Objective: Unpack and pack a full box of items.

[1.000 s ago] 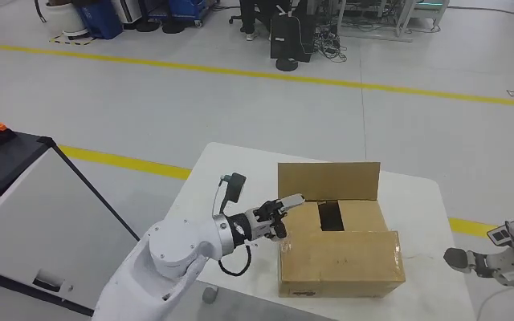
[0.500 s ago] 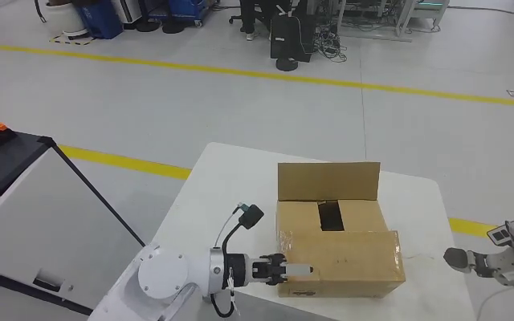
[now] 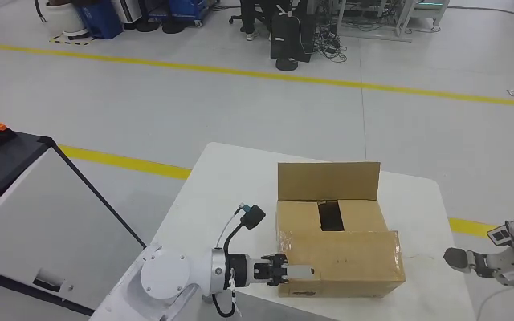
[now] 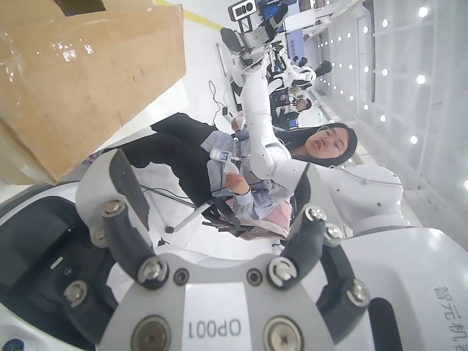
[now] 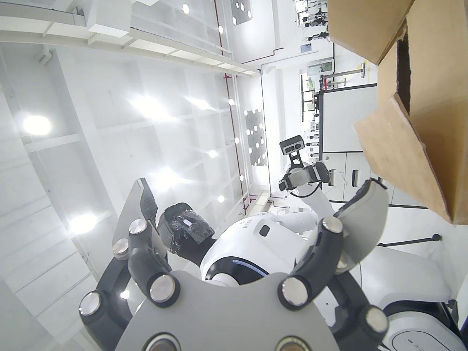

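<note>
A brown cardboard box (image 3: 337,241) stands on the white table (image 3: 233,184). Its back flap (image 3: 329,180) is upright, the side flaps are folded inward with a dark gap (image 3: 329,215) between them, and the near flap (image 3: 341,261) faces the table's front edge. My left gripper (image 3: 295,273) is level with the box's near left corner, open and holding nothing. In the left wrist view the left gripper (image 4: 212,177) has its fingers spread, with the box (image 4: 84,74) just beyond. My right gripper (image 5: 256,199) is open and empty off the table's right side, with the box (image 5: 420,74) ahead of it.
A white cabinet with a black frame (image 3: 32,209) stands to the left of the table. The right arm (image 3: 478,263) hangs beyond the table's right edge. Bare tabletop lies left of and behind the box.
My left gripper has dropped from the box's upper left edge to its near left corner, then stayed nearly still. The right arm has not moved.
</note>
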Tool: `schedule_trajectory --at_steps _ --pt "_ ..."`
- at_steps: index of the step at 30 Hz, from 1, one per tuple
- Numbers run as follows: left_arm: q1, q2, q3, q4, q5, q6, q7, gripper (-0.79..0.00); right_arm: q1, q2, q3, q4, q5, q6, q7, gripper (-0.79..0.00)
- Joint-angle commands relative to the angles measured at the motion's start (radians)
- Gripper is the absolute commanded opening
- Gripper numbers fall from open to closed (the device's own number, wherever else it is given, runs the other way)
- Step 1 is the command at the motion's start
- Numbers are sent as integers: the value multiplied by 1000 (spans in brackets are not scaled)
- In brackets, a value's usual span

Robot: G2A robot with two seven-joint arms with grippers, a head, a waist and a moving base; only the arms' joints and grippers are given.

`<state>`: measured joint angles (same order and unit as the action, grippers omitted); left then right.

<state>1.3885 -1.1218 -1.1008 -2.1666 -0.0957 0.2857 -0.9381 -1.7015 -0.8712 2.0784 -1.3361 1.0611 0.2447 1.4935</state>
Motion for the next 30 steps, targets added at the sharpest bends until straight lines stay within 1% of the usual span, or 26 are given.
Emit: schedule_trajectory --at_steps 1,4,8,12,16,21,25,28,30 --pt "1 0 1 0 2 -2 3 0 0 0 0 0 0 0 0 0" --pt "11 4 35 4 62 -18 -9 0 0 0 0 0 0 0 0 0" --pt "37 5 79 22 75 -52 -6 0 0 0 0 0 0 0 0 0" --pt "71 2 123 54 29 -85 7 0 0 0 0 0 0 0 0 0" --pt "77 -2 171 93 11 -132 7 0 0 0 0 0 0 0 0 0" --pt "49 -14 239 154 14 -202 35 0 0 0 0 0 0 0 0 0" --pt "0 -25 290 212 60 -214 58 0 0 0 0 0 0 0 0 0" --pt "-33 -37 314 261 25 -243 77 0 0 0 0 0 0 0 0 0" --pt "-56 -43 330 286 32 -247 83 0 0 0 0 0 0 0 0 0"
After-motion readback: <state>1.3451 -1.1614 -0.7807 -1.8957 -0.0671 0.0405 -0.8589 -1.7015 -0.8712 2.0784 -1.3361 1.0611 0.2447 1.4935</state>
